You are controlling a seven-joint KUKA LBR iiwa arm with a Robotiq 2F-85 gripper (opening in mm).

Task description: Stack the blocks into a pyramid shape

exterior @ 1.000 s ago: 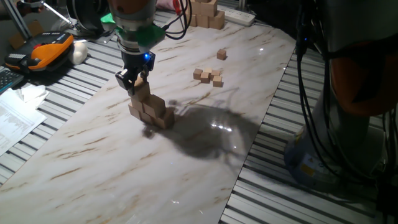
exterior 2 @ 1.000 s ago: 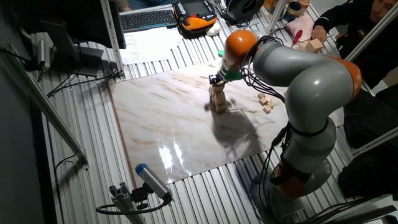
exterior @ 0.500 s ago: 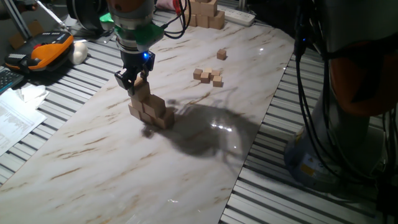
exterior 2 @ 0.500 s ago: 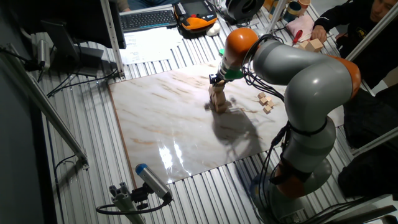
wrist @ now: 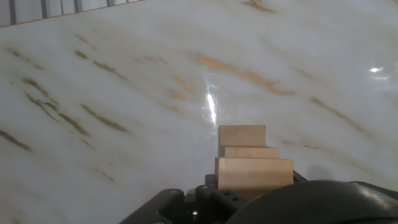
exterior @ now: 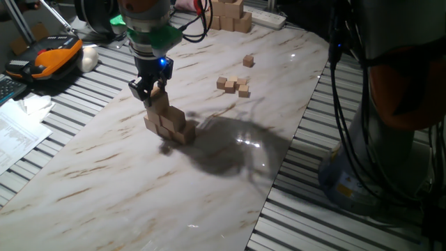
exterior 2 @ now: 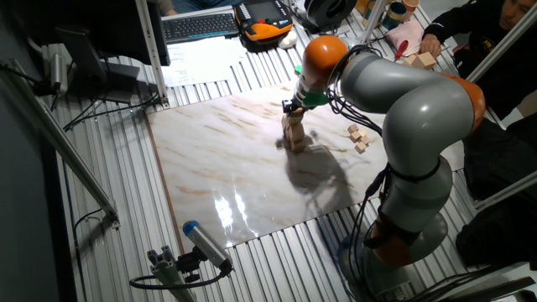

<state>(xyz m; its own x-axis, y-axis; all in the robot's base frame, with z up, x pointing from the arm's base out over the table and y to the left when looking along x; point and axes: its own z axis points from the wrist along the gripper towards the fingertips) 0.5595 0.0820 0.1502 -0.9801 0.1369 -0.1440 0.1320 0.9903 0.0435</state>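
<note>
The blocks form a pyramid [exterior: 167, 122] on the marble board: three at the base, two above them and one on top [exterior: 159, 102]. The pyramid also shows in the other fixed view [exterior 2: 294, 134]. In the hand view the blocks appear as steps, with the top block [wrist: 255, 173] nearest. My gripper [exterior: 149, 90] hangs straight over the pyramid. Its fingers stand on either side of the top block and are closed on it. The fingertips show in the hand view.
Several much smaller tan cubes [exterior: 233, 85] lie to the right on the board, with one more [exterior: 248, 61] farther back. A pile of bigger pale blocks [exterior: 230, 15] stands at the far edge. An orange device [exterior: 49, 56] and papers lie off the board to the left.
The gripper has stayed still over the top block. The pyramid has not moved.
</note>
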